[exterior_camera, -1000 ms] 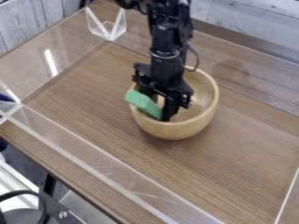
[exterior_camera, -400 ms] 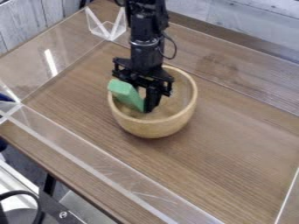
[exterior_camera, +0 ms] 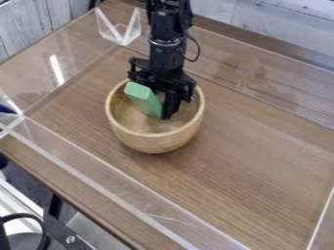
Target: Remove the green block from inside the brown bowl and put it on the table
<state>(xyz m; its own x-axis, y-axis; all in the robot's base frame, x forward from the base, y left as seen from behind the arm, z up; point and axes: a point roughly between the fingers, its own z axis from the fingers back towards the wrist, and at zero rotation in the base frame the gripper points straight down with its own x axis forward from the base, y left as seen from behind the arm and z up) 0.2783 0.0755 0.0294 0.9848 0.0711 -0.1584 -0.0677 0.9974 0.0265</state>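
Observation:
The brown bowl (exterior_camera: 156, 132) sits on the table (exterior_camera: 248, 166) left of the middle. My gripper (exterior_camera: 162, 100) reaches down from above into the bowl's back half, with the black arm rising behind it. Its fingers are shut on the green block (exterior_camera: 143, 98), which stands tilted inside the bowl, its upper end near the back-left rim. The block's right end is hidden behind the fingers. Whether the block still touches the rim I cannot tell.
Clear acrylic walls (exterior_camera: 78, 166) edge the table on the left, front and back. A clear folded stand (exterior_camera: 120, 27) sits at the back left corner. Bare tabletop lies to the right of the bowl and in front of it.
The gripper with the green block has moved left and slightly up, and the bowl has slid left across the table along with it.

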